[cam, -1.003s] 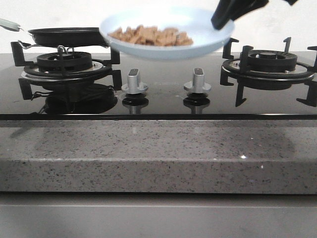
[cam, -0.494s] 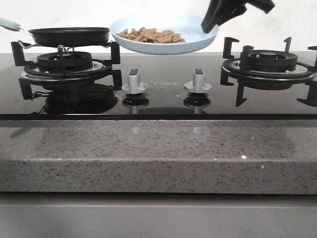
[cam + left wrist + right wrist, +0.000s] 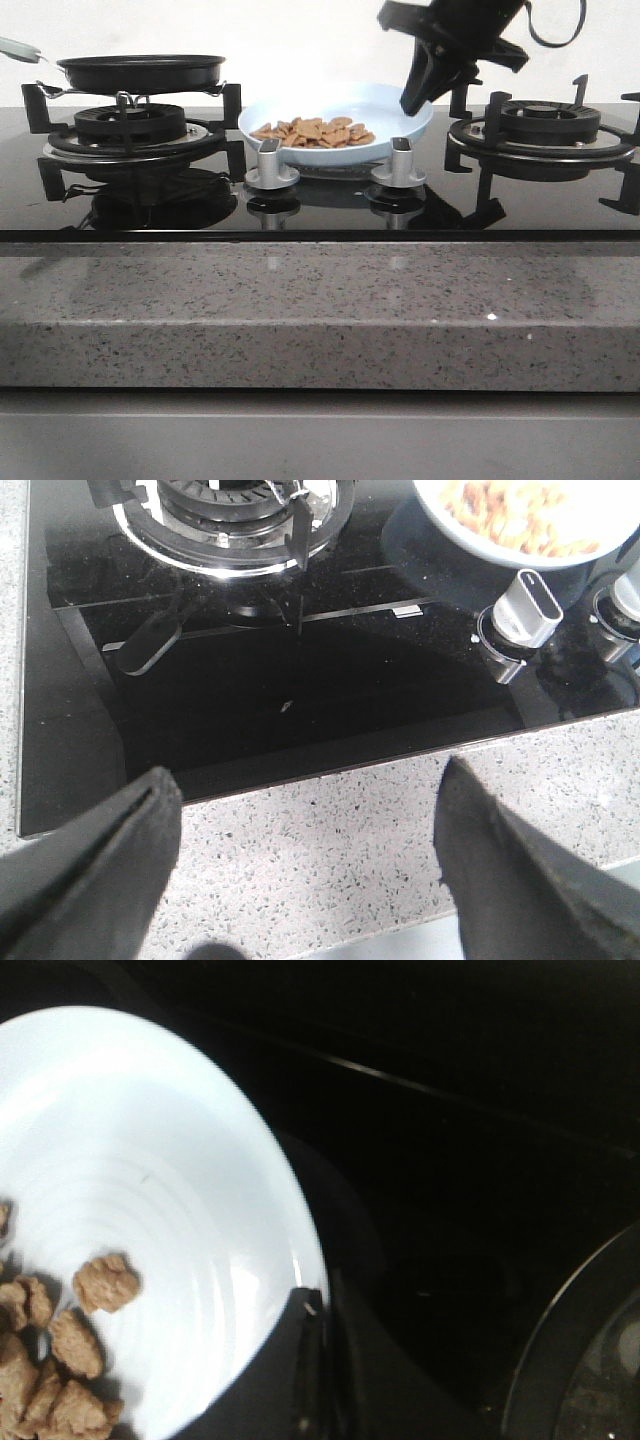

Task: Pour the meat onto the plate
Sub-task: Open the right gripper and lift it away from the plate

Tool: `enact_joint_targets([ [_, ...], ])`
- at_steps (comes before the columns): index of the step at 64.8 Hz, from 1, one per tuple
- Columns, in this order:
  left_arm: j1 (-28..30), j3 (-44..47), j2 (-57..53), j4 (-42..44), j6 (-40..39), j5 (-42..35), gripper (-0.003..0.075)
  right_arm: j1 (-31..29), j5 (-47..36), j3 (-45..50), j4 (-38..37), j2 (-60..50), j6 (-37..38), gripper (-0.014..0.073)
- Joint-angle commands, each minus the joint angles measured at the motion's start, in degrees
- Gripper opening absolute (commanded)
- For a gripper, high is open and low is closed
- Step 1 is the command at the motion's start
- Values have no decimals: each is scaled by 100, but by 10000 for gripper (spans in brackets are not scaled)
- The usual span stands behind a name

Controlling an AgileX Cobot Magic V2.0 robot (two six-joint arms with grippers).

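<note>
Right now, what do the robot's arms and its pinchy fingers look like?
All black. The right gripper has flat fingers that narrow toward the tips, under a chunky black wrist with a thin black cable looping behind it. The left gripper shows two broad, matte black fingers with rounded ends. No markings are visible on either.

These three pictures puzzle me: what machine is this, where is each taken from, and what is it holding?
It is a robot with two arms, each ending in a two-fingered gripper. One picture looks forward over a gas hob; the other two come from cameras on the wrists. A black pan sits on the left burner. The right gripper pinches the rim of a pale plate carrying small chunks of meat, low over the hob behind two knobs. The right wrist picture shows that grip up close. The left gripper is open and empty above the stone counter edge.
</note>
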Motion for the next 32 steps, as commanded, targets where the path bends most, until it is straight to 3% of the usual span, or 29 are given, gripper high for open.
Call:
enact_joint_targets([
  [1,-37,-147,-34,-120,-63,-323,513,-33,-197,-226,77,-335,-21,112],
  [6,-37,-147,-34,-120,-63,-323,513,-33,-212,-226,3,-329,-21,244],
  [12,-37,-147,-34,-120,-63,-345,513,-33,-212,-233,3,-373,-21,339],
  [32,-37,-147,-34,-120,-63,-347,513,-1,114,-105,-26,-1193,-21,349],
])
